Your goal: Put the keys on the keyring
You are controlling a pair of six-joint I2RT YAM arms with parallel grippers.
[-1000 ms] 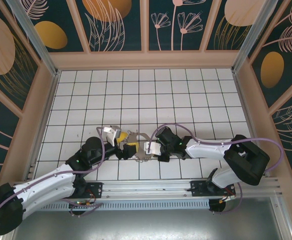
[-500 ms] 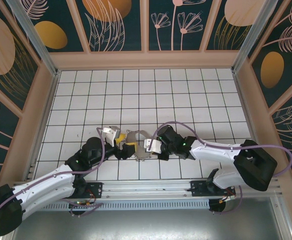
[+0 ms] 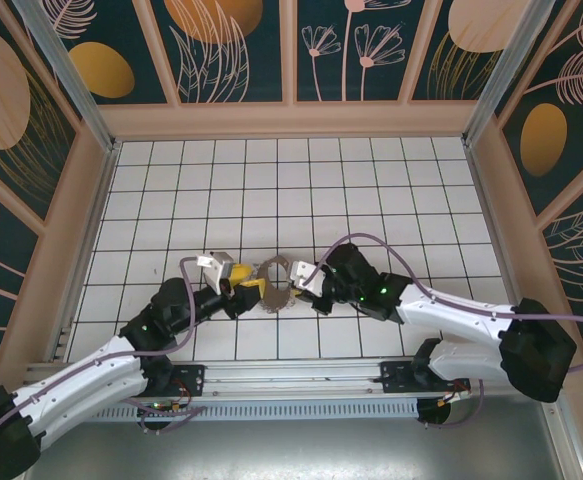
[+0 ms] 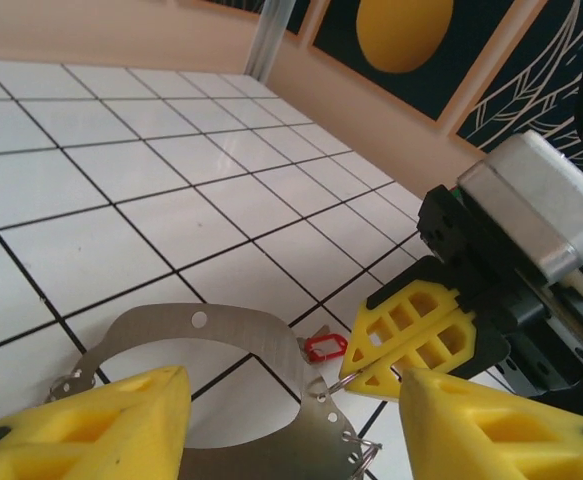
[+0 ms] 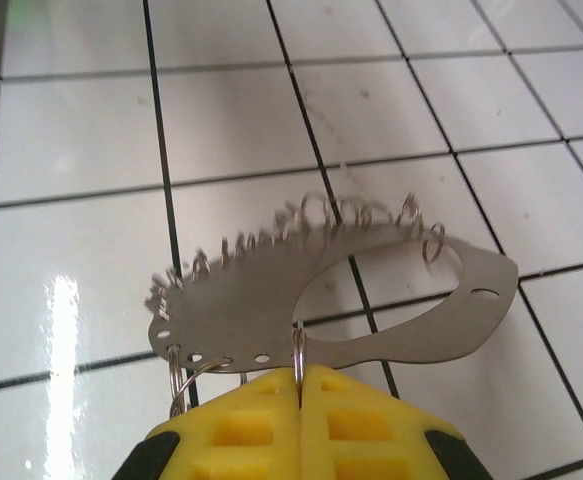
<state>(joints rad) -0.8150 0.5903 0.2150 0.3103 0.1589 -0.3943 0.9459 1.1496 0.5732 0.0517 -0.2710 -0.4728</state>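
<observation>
Tiled floor (image 3: 271, 180) lies open beyond the keyring (image 5: 241, 318).

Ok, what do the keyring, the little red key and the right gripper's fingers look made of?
The keyring: thin flat metal sheet, grey, dull sheen, punched holes; its small loops look like bright steel wire. The red key: perhaps glossy plastic or coated wire, too small to tell. The fingers of the right gripper: matte yellow plastic, latticed, probably printed.
</observation>
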